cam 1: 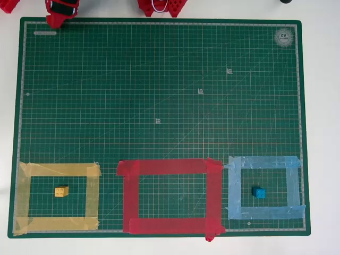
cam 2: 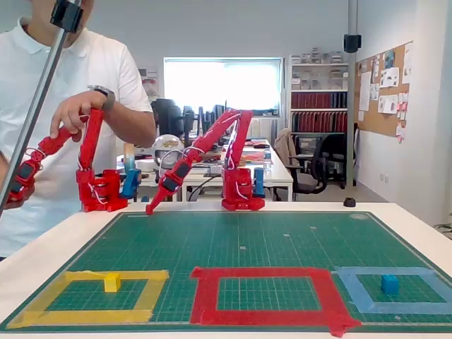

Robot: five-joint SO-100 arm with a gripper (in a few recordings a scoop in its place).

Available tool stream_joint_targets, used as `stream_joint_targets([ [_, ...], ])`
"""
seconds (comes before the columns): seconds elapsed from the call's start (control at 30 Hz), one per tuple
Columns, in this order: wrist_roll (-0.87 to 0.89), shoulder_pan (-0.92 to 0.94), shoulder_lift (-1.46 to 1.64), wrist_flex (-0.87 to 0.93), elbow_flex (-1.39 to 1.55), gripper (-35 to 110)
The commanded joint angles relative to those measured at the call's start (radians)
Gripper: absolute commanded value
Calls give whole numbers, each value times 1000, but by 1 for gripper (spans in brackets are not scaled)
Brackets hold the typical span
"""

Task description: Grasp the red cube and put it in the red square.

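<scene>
The red cube is out of view in both views. The red square (cam 1: 170, 167) is a frame of red tape at the mat's near edge, between the other two frames, with only green mat inside it; in the fixed view the red square (cam 2: 265, 273) lies front and centre. My gripper (cam 1: 59, 20) hangs over the mat's far left edge in the overhead view. In the fixed view the gripper (cam 2: 151, 208) points down at that far edge, well away from the red square. Its jaws are too small to read.
A yellow tape frame (cam 1: 58, 170) holds a yellow cube (cam 1: 61, 191) at the left. A light blue frame (cam 1: 264, 162) holds a blue cube (cam 1: 258, 192) at the right. The green mat (cam 1: 159, 79) is bare in its middle. A person stands behind the table.
</scene>
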Motion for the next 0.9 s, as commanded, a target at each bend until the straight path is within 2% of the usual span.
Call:
stream_joint_targets([
  [0.0,-11,9,17,-8,-3,-2],
  [0.17,-12,-74,29,-8,-63,-2],
  [0.43,34,-500,-23,3,-411,-2],
  [0.67,48,-882,-330,5,-703,-2],
  [0.7,64,-927,-394,23,-778,-2],
  [0.8,63,-1049,-620,285,-1135,-2],
  [0.87,57,-1132,-750,388,-1316,-2],
])
